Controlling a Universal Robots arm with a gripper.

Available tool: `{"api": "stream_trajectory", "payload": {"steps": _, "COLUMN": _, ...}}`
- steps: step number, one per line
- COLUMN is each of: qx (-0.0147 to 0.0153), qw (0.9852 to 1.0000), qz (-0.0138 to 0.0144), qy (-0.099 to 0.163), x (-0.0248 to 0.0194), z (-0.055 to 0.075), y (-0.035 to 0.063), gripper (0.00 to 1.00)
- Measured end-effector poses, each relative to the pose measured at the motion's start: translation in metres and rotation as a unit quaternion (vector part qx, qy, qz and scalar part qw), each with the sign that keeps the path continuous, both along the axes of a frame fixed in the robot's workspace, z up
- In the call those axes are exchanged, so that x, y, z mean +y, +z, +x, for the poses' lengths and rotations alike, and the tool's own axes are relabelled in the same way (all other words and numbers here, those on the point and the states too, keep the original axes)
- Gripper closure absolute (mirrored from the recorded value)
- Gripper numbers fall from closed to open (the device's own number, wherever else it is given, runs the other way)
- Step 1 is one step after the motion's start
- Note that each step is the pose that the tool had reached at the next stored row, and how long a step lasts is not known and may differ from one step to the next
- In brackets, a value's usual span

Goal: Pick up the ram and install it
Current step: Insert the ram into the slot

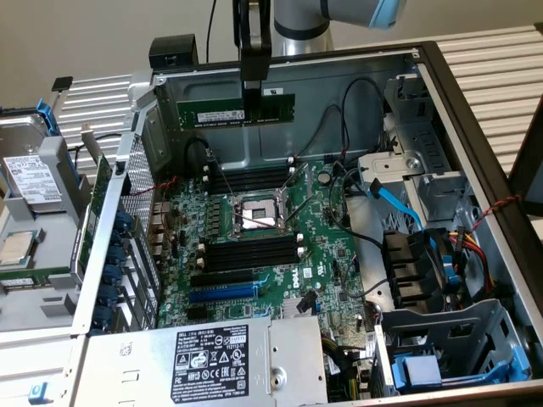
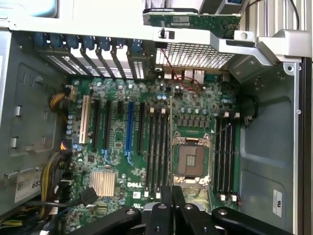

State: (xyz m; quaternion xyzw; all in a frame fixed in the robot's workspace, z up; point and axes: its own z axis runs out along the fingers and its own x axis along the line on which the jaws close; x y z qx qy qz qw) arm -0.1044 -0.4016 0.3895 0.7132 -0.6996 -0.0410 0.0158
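One gripper [image 1: 252, 102]: yours, pinching the ram [image 1: 212, 112], upper centre of frame.
Ram: level, clear of the motherboard [image 1: 333, 231].

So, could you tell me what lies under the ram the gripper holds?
The ram, clamped in the gripper, hangs above the green motherboard: black memory slots and the processor socket. The ram covers a strip of the case wall behind it.

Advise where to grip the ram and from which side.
Grip the ram mid-length, jaws pinching its two flat faces, coming from above onto the upper long edge. It's a thin stick hanging level over the case; a centre pinch should balance it and leave both ends free to seat in the memory slots. The gripper holds it about so.
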Motion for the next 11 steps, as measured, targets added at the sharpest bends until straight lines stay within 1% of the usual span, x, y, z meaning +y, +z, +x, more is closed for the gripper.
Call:
{"api": "stream_trajectory", "payload": {"steps": 1, "qx": -0.0001, "qw": 1.0, "qz": 0.0001, "qy": 0.0, "x": 0.001, "z": 0.0, "y": -0.0008, "gripper": 0.88}}
{"api": "stream_trajectory", "payload": {"steps": 3, "qx": -0.0001, "qw": 1.0, "qz": 0.0001, "qy": 0.0, "x": 0.0016, "z": 0.0, "y": -0.0035, "gripper": 0.88}}
{"api": "stream_trajectory", "payload": {"steps": 7, "qx": -0.0007, "qw": 1.0, "qz": 0.0001, "qy": -0.005, "x": 0.0018, "z": -0.001, "y": -0.0103, "gripper": 0.88}}
{"api": "stream_trajectory", "payload": {"steps": 11, "qx": -0.003, "qw": 0.9999, "qz": 0.0001, "qy": -0.014, "x": 0.0018, "z": -0.002, "y": -0.0146, "gripper": 0.88}}
